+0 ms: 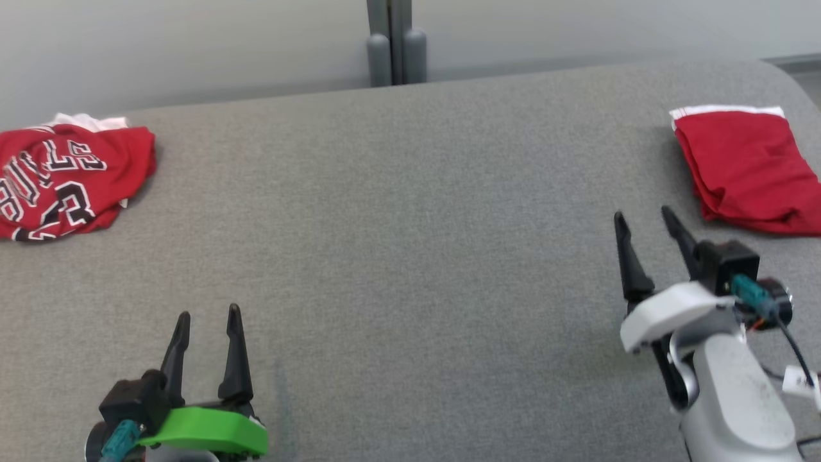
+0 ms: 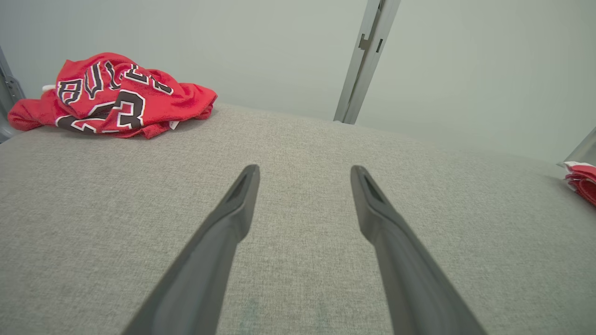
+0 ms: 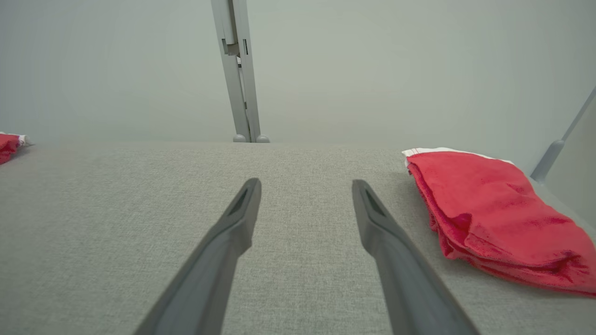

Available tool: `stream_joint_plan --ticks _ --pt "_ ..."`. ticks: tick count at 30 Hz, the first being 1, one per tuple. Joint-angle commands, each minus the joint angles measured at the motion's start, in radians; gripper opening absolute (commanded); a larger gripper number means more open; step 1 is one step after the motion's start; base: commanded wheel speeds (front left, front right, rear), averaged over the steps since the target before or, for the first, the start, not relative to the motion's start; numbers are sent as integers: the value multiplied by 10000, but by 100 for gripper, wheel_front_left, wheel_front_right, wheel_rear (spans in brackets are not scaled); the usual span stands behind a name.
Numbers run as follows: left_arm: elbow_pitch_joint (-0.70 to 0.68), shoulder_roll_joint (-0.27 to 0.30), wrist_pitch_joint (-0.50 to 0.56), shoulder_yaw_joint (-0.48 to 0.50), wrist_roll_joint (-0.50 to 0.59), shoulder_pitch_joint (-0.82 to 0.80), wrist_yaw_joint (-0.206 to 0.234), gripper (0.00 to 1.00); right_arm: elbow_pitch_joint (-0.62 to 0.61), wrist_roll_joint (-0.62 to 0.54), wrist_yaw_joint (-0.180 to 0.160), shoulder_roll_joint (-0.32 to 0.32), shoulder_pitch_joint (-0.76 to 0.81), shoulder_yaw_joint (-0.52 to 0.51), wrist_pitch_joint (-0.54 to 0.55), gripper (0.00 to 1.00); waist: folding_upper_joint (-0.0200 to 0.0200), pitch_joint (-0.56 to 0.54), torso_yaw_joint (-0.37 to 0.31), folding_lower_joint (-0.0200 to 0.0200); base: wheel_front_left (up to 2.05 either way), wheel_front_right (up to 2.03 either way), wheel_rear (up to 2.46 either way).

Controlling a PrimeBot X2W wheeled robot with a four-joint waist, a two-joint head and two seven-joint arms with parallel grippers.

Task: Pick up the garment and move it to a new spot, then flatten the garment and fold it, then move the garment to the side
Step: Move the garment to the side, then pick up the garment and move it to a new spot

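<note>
A crumpled red garment (image 1: 64, 179) with black and white lettering lies in a heap at the far left of the grey padded table (image 1: 410, 224). It also shows in the left wrist view as the red heap (image 2: 116, 97) at upper left. A second red garment (image 1: 747, 167) with a white band (image 3: 489, 209) lies folded at the far right, close beside the right fingers. My left gripper (image 1: 209, 311) hovers open and empty at the near left (image 2: 305, 168). My right gripper (image 1: 643, 212) is open and empty just left of the folded piece (image 3: 306, 182).
A grey metal post (image 1: 396, 42) rises behind the table's far edge at the middle, against a pale wall. The table's right corner curves away near the folded garment. Another slanted grey bar (image 3: 554, 149) stands beyond that corner.
</note>
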Motion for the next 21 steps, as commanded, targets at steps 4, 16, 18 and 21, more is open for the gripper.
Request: stream_joint_plan --ticks 4,16,18,21 --pt "13 0 -5 -65 -250 436 -10 100 -852 674 -15 -16 1233 224 -19 100 0 -566 361 0 0 0 0" --pt "32 2 -5 -323 -600 744 216 100 -1707 1040 -15 -12 2455 506 -20 100 0 -773 326 0 0 0 0" --pt "16 2 -6 -368 -598 703 241 100 -1735 1042 -15 -15 2453 514 -20 100 0 -758 310 0 0 0 0" --pt "45 3 -5 -385 -593 634 235 100 -1723 1086 -15 -13 2460 523 -21 100 0 -740 302 0 0 0 0"
